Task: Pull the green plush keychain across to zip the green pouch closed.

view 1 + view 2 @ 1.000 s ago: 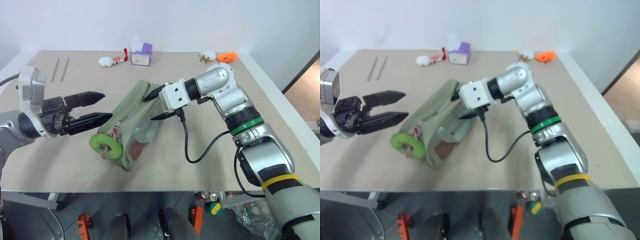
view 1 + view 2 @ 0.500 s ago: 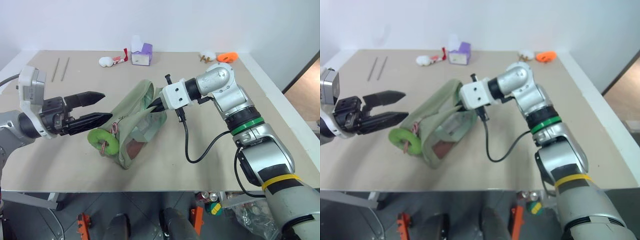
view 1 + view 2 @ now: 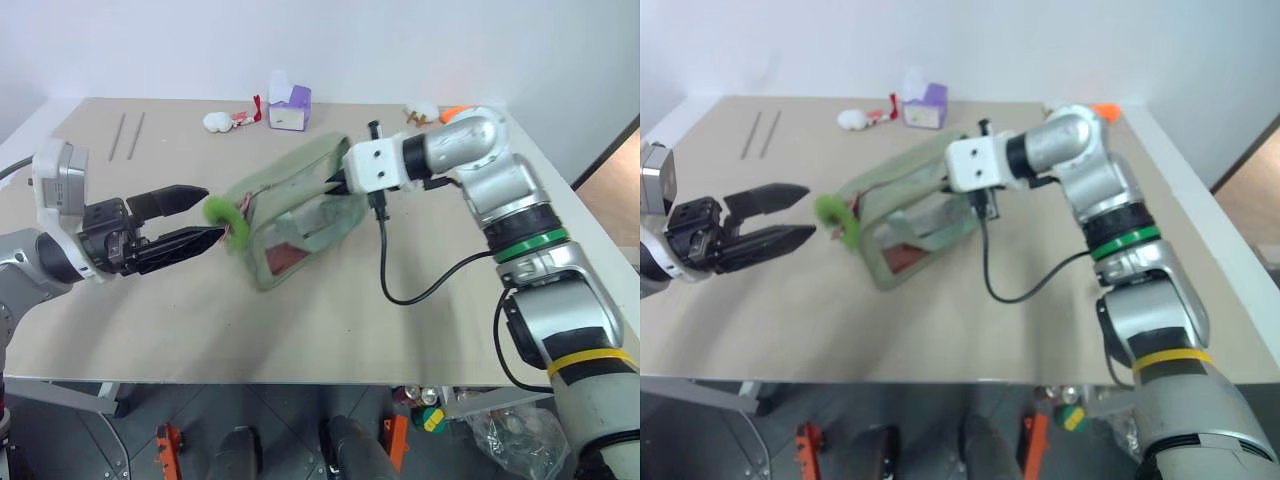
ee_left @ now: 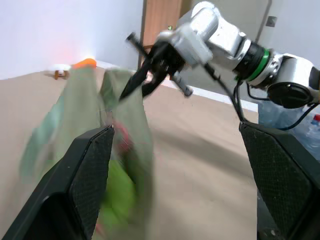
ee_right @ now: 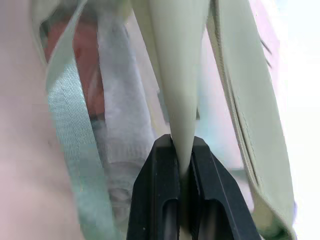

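Progress looks early: the holding half is in place, the pulling half has not begun. The pale sage-green rectangular fabric pouch [image 3: 295,205] with its clear plastic side window sits near the middle of the beige tabletop [image 3: 300,320], tipped up at its right end, where the right gripper [image 3: 335,186] has its two black fingers [image 5: 165,190] pressed together on a fold of the pouch's cloth. The right wrist view shows that fold pinched tight between them, with green webbing strap [image 5: 75,150] hanging beside it.

The small lime-green fuzzy ring-shaped plush keychain [image 3: 226,213] hangs off the pouch's left end, by the reddish cord and clasp that join it to the zipper. The left gripper [image 3: 195,215] waits just left of it with its fingers spread wide and nothing between them; its lower fingertip is very near the plush, though I cannot tell whether it touches. In the left wrist view the plush shows as a green blur close to one finger.

The top seam of the pouch appears slack and gaping, so the zip reads as unclosed. What remains, as I judge it: close the left fingers on the plush, then draw it along the zipper while the right hand keeps the cloth taut.

Small toys and a purple-and-white box [image 3: 289,105] lie along the far edge, well apart from the work.
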